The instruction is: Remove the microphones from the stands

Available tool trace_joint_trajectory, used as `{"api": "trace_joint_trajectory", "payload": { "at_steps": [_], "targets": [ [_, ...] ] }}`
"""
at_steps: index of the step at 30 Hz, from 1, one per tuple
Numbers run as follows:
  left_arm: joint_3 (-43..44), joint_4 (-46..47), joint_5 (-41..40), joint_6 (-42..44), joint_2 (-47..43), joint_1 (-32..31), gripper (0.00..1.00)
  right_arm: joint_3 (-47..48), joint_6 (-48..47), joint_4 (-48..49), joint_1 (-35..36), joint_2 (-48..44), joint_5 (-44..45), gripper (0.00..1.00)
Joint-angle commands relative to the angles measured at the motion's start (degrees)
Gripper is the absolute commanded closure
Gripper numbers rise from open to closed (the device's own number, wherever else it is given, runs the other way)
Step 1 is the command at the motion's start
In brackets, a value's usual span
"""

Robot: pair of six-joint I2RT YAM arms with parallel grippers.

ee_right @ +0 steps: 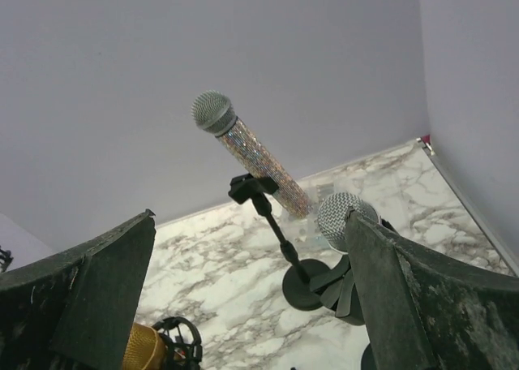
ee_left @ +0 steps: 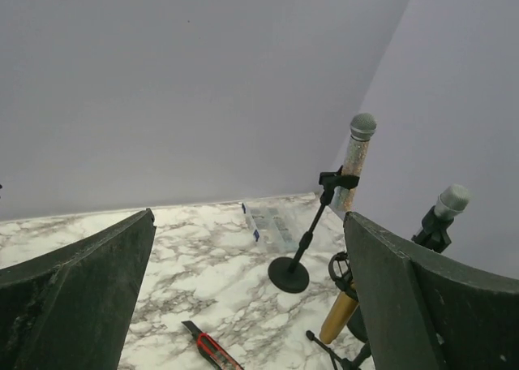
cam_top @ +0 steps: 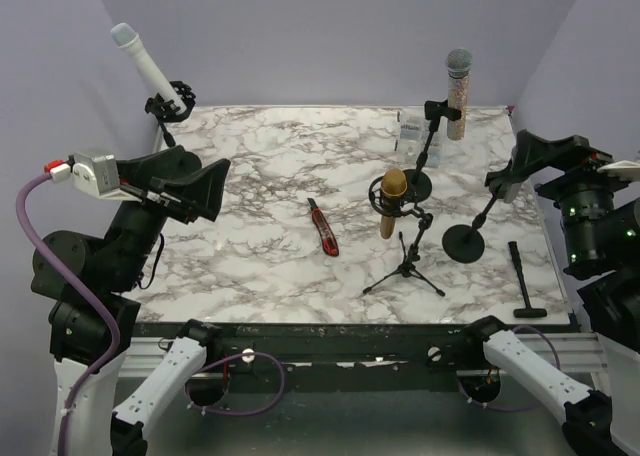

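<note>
Both arms are hovering above the marble table (cam_top: 250, 256) with nothing in their grasp; the left gripper (ee_left: 250, 224) is holding its fingers spread wide, and the right gripper (ee_right: 250, 220) is doing the same. Four microphones are sitting in their holders: a glitter microphone (ee_right: 255, 155) is leaning in the clip of a round-base stand (ee_right: 280, 236) near the far right edge; a grey-headed microphone (ee_right: 345, 216) is resting on a second stand (cam_top: 465, 238), just beside a finger of the right gripper; a gold microphone (cam_top: 391, 204) is hanging in a ring mount on a small tripod (cam_top: 405, 268) in the middle; a white microphone (cam_top: 143, 64) is pointing up from a clip (cam_top: 170, 103) at the far left corner. A clear plastic box (ee_left: 272, 226) is lying at the back; what is in it I cannot tell. A red knife (cam_top: 323, 226) is lying left of the tripod.
</note>
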Motion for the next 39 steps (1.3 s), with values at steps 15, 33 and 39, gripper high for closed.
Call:
{"api": "trace_joint_trajectory", "payload": {
  "at_steps": [15, 33, 39],
  "targets": [
    [-1.63, 0.77, 16.19, -7.69, 6.29, 0.38, 0.01, -15.3, 1.74, 0.43, -0.21, -3.31, -14.19, 0.0],
    [-3.0, 12.08, -6.83, -2.49, 27.1, -32.42, 0.01, -20.35, 11.28, -3.79, -0.21, -3.96, -12.88, 0.0],
    [1.5, 12.11, -15.82, 1.49, 36.24, -38.33, 0.02, -21.7, 9.64, -1.38, -0.25, -6.92, -15.23, 0.0]
  ]
}}
